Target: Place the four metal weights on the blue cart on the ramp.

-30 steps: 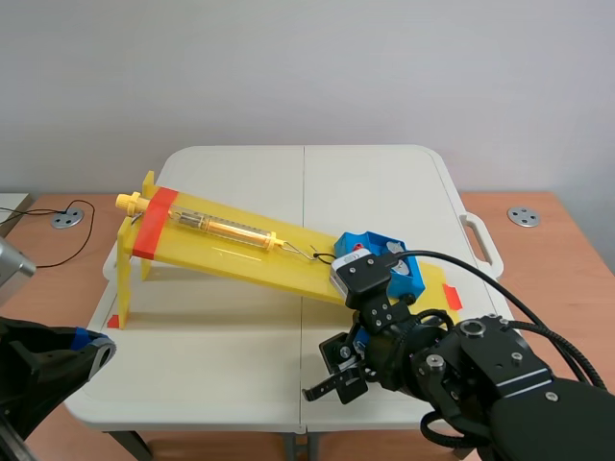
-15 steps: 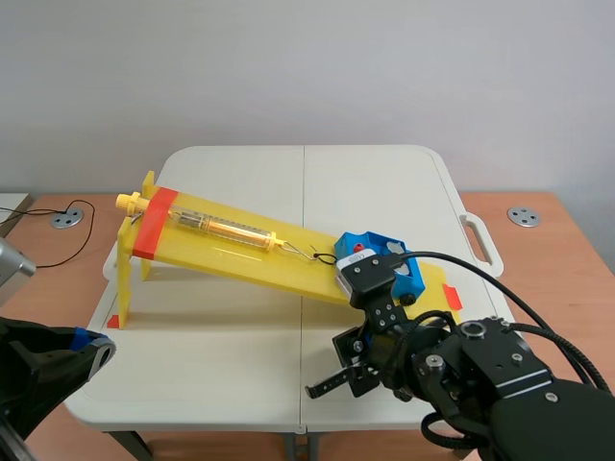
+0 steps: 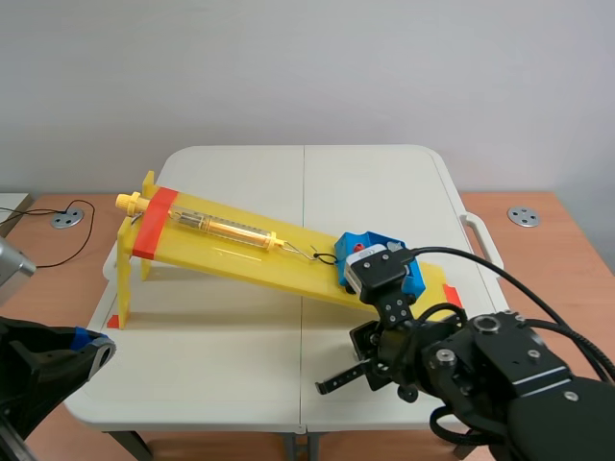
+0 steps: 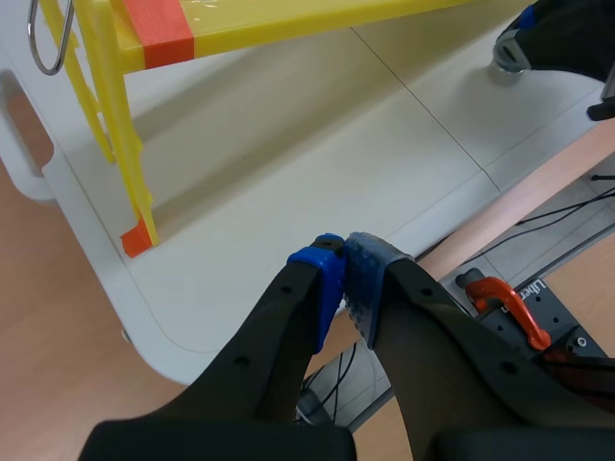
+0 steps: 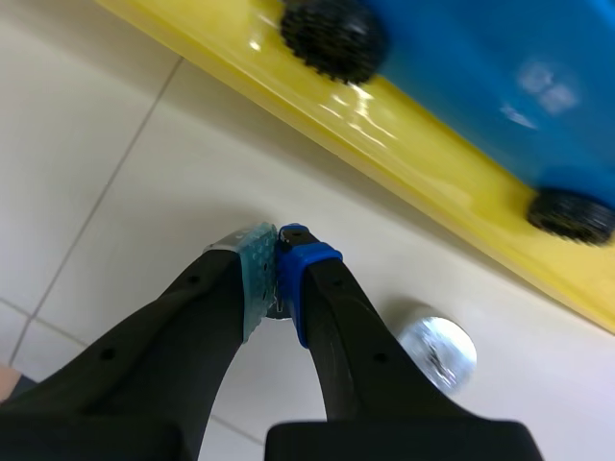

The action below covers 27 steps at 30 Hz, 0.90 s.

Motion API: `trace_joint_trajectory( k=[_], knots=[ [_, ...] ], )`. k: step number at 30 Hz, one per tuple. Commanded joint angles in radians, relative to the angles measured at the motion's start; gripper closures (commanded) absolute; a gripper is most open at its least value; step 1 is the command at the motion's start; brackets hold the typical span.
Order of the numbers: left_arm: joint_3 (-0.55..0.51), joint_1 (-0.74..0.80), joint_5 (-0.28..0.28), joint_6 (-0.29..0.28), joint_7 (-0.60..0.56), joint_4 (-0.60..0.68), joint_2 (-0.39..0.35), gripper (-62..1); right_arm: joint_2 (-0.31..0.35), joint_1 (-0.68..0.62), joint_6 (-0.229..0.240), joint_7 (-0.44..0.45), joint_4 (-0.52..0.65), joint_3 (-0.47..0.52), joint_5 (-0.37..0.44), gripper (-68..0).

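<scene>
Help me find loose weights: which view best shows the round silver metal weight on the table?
Right wrist view: the round silver metal weight lies unobstructed on the white table beside the right gripper's fingers. The scene view's right arm apparently hides it; the left wrist view misses it.

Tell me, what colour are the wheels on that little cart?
Black wheels, under a blue cart body; the right wrist view shows them best.

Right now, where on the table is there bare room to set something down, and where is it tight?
Free: the far table strip behind the ramp, and the near-left patch between the ramp's legs and the table edge. Crowded: near right, where the right claw, a metal weight and the blue cart sit close together.
</scene>
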Motion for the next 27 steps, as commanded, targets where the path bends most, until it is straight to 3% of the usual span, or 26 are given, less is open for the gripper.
trace_joint_trajectory(
  k=[1,11,16,21,27],
  knots=[
    [-0.017,-0.009,-0.074,-0.031,-0.096,0.074,0.021,-4.0,0.063,0.012,-0.033,0.009,0.201,0.021,0.074,-0.6],
    [-0.017,-0.009,-0.074,-0.031,-0.096,0.074,0.021,-4.0,0.111,-0.154,0.019,-0.104,0.544,0.191,0.222,-0.6],
    [-0.017,-0.009,-0.074,-0.031,-0.096,0.074,0.021,-4.0,0.111,-0.163,0.019,-0.129,0.649,0.286,0.243,-0.6],
    [-0.017,-0.009,-0.074,-0.031,-0.096,0.074,0.021,-4.0,0.103,-0.103,-0.004,-0.091,0.643,0.321,0.240,-0.7],
    [-0.017,-0.009,-0.074,-0.031,-0.096,0.074,0.021,-4.0,0.056,0.020,-0.016,-0.079,0.547,0.310,0.196,-0.8]
  ],
)
